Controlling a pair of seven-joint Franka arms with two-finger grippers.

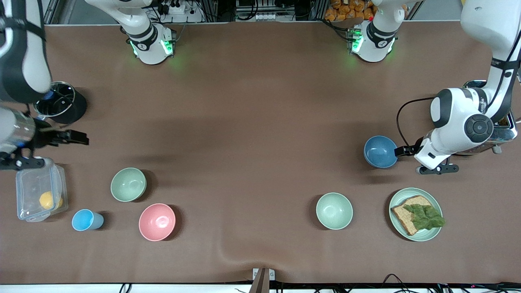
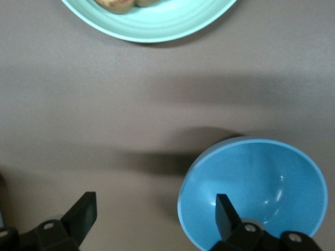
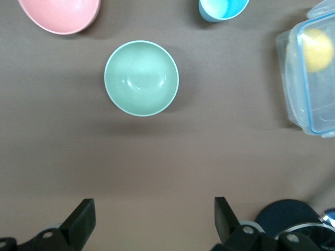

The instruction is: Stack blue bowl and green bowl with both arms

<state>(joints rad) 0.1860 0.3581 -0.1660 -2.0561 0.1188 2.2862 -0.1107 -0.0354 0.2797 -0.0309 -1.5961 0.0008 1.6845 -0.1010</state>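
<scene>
Starting nearest the front camera: pink bowl (image 1: 157,221), then the green bowl (image 1: 128,184) toward the right arm's end of the worktop (image 1: 252,122); blue bowl (image 1: 380,151) farther back at the left arm's end; left gripper (image 1: 401,151) at its rim, fingers (image 2: 226,214) open, one over the bowl; right gripper (image 1: 77,137) hovers near a dark cup (image 1: 57,101), fingers open, empty; risk: thin rim pinch could tip or slip the bowl on lift.

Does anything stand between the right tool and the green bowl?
Nothing visible does: only bare table lies between the open right tool and the green bowl. The pink bowl, the cup and the box stand off to the sides. The left tool, open, hovers above the rim of the blue bowl.
</scene>
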